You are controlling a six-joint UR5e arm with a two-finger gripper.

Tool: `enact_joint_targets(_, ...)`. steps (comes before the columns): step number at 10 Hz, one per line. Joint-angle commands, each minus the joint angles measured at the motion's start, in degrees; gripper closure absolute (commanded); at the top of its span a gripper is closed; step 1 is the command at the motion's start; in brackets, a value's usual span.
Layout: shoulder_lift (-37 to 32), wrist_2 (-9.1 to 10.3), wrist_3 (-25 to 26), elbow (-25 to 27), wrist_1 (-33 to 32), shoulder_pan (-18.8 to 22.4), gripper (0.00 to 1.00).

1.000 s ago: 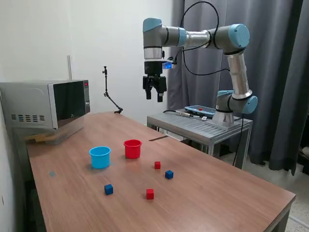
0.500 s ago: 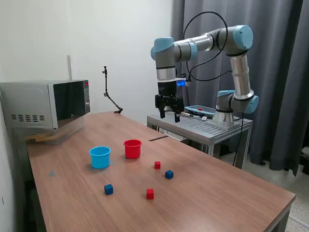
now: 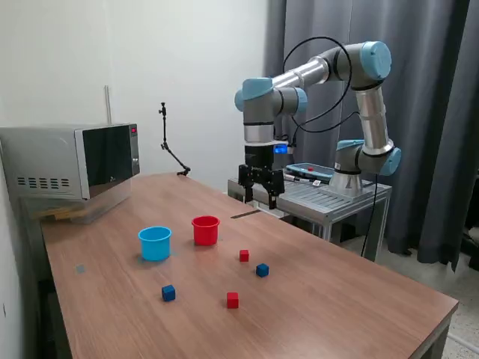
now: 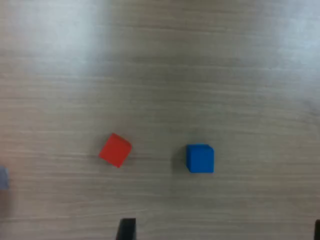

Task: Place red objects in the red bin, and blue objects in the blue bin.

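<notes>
In the exterior view the red bin (image 3: 205,230) and the blue bin (image 3: 155,243) stand upright side by side on the wooden table (image 3: 344,299). In front of them lie two red objects (image 3: 244,256) (image 3: 233,300) and two blue objects (image 3: 262,270) (image 3: 168,293), all loose. My gripper (image 3: 260,200) hangs open and empty above the table, behind the near red and blue cubes. The wrist view looks straight down on one red cube (image 4: 115,150) and one blue cube (image 4: 200,158) lying apart, with a dark fingertip (image 4: 127,230) at the frame's edge.
A microwave (image 3: 71,161) sits at the exterior view's left on the table. A thin black stand (image 3: 171,146) rises at the far edge. The arm's base stands on a metal cart (image 3: 314,196) beside the table, with a blue-edged device (image 3: 310,171) on it.
The arm has swung toward the exterior view's right and come down, bringing the gripper from high above the table's far side to lower, still well above the table behind the cubes. The cubes and bins have not moved.
</notes>
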Motion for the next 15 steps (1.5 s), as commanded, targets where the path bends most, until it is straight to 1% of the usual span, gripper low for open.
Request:
enact_joint_targets(1,0.95,0.03,-0.02,2.67,-3.39,0.54,0.0)
enact_joint_targets(3,0.86,0.03,-0.11,6.28,-8.82,0.54,0.0)
enact_joint_targets(5,2.0,0.03,-0.37,7.34,-10.69,0.62,0.0)
enact_joint_targets(6,2.09,0.03,-0.81,8.48,-13.13,0.62,0.0)
enact_joint_targets(7,2.1,0.11,-3.07,8.84,-13.68,0.62,0.0)
enact_joint_targets(8,2.7,0.11,-4.14,8.67,-13.69,0.62,0.0)
enact_joint_targets(10,3.85,0.03,-4.24,8.05,-13.77,0.71,0.0)
enact_joint_targets(11,5.25,0.11,-4.24,7.79,-13.77,2.19,0.0)
enact_joint_targets(13,7.88,0.03,-4.24,5.16,-13.77,2.56,0.0)
enact_joint_targets(15,10.0,0.03,-4.15,4.1,-13.77,2.56,0.0)
